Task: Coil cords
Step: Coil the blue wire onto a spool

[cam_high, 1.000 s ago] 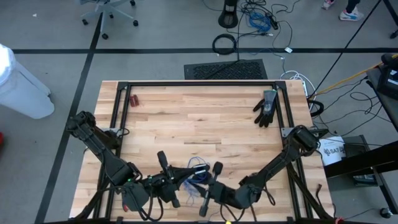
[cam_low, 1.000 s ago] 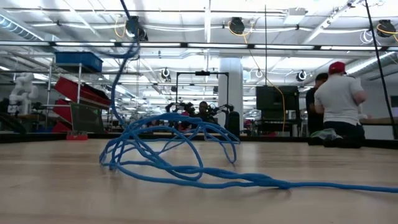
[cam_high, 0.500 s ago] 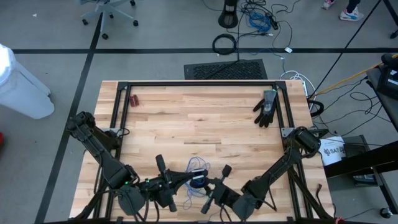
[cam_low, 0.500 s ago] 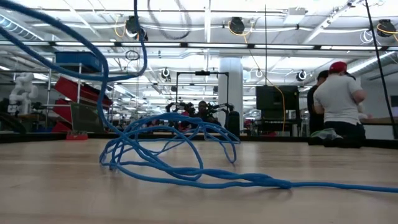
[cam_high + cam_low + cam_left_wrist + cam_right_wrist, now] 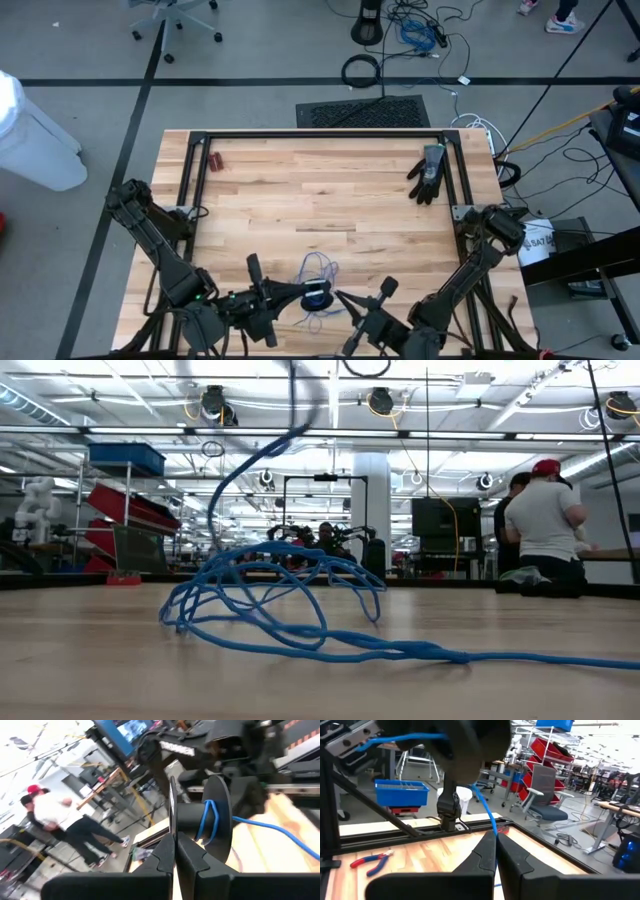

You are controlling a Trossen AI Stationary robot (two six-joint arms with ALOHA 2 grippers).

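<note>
We are mid-coil: the cable (image 5: 270,600) lies loosely looped. Left gripper (image 5: 175,851) is clenched, holding the black spool; right gripper (image 5: 494,851) pinches a strand. Next we likely need a tidier loop.

Blue cord (image 5: 280,595), pale striped wood table (image 5: 330,190), black glove (image 5: 428,172), red-handled pliers (image 5: 371,860)

Bright, even light falls from rows of ceiling lamps (image 5: 380,400), leaving only soft shadows on the pale counter (image 5: 320,205). The left wrist view smears with blur; the near blue cord (image 5: 280,445) in the low view is soft.
</note>
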